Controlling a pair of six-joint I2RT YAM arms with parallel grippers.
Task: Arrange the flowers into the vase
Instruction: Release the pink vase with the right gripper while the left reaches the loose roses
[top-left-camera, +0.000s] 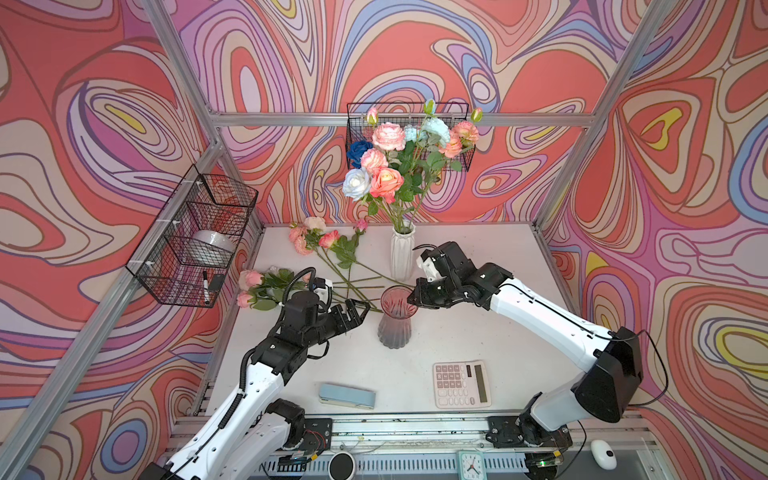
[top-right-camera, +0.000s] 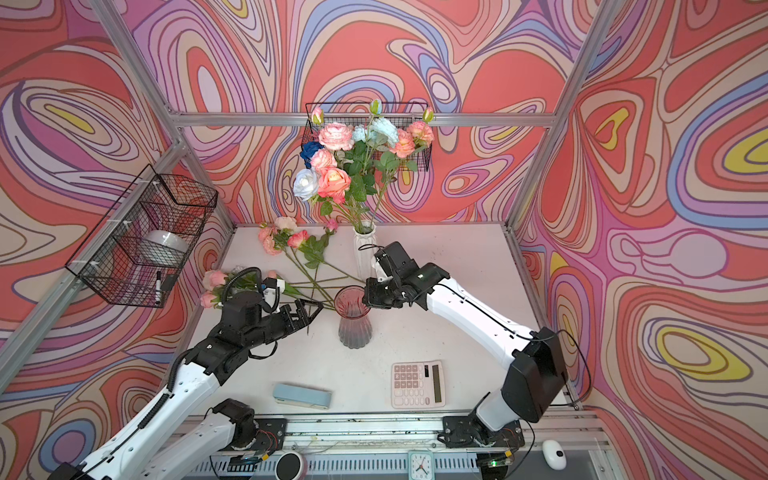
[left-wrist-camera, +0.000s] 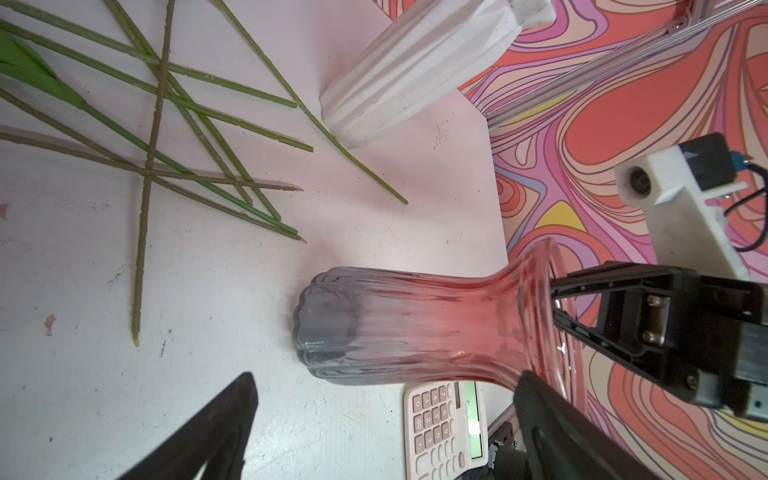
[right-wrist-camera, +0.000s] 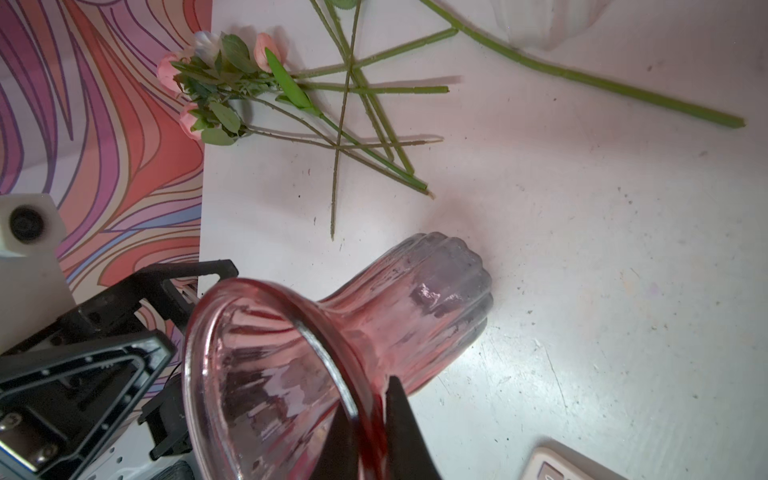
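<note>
Vase (top-left-camera: 395, 322), pink: rim pinched by right pincer (top-left-camera: 412, 300).

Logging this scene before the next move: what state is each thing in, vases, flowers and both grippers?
pink glass vase: upright, empty, rim pinched by right gripper.
white vase: upright, holding a bouquet.
loose flowers: lying on the table.
left gripper: open, empty.
right gripper: shut on the vase rim.
calculator: lying face up.

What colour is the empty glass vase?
The glass vase fades from red-pink at the rim to smoky grey at the base; clearest in the left wrist view.
</note>
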